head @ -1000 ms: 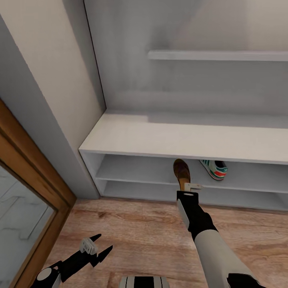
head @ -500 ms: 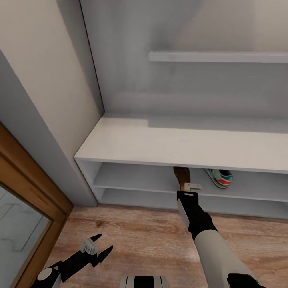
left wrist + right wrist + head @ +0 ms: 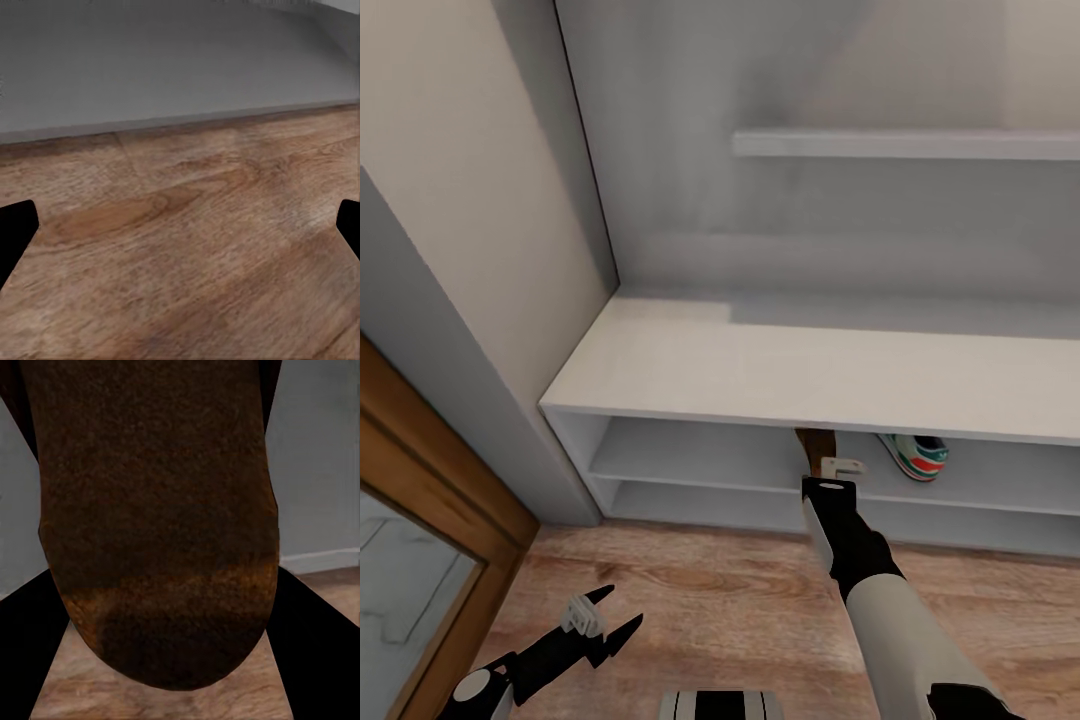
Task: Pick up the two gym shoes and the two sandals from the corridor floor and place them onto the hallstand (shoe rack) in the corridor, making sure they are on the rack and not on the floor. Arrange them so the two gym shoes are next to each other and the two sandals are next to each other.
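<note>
A dark brown sandal is seen clamped between the right gripper's dark fingers in the wrist view, its toe hidden under the hallstand's top beside a shelved gym shoe, while the left gripper is held spread over the corridor floor.

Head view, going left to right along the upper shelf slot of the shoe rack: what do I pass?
Rack's left side panel → bare shelf board → brown sandal held in the right gripper → gym shoe → more bare shelf out to the picture's edge.
</note>
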`<state>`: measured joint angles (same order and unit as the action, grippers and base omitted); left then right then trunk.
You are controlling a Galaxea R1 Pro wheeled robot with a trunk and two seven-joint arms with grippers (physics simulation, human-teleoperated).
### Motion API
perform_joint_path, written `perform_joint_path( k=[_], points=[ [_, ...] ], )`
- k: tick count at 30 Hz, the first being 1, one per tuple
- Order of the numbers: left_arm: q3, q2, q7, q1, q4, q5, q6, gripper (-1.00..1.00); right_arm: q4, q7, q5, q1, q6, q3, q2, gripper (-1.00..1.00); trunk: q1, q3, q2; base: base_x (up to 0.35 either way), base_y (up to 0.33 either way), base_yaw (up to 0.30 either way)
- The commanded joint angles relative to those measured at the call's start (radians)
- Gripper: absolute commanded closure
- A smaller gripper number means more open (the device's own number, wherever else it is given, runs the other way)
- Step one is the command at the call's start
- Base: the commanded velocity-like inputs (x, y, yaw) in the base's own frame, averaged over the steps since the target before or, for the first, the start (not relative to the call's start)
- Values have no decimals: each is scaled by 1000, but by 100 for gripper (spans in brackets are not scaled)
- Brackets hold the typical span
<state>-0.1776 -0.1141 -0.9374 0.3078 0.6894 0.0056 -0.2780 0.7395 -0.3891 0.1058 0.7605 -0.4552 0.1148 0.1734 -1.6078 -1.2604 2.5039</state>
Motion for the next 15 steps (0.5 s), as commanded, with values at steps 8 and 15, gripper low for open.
perform_joint_path(
  k=[8,15],
  points=[
    [-2,1,-4,1,-1,1,-3,-100,1,3,11,0,-8,3,1,100,0,-1,0,195,0,0],
    [-2,1,-4,1,-1,1,-3,-100,1,3,11,0,-8,3,1,100,0,-1,0,31,0,0]
  ],
)
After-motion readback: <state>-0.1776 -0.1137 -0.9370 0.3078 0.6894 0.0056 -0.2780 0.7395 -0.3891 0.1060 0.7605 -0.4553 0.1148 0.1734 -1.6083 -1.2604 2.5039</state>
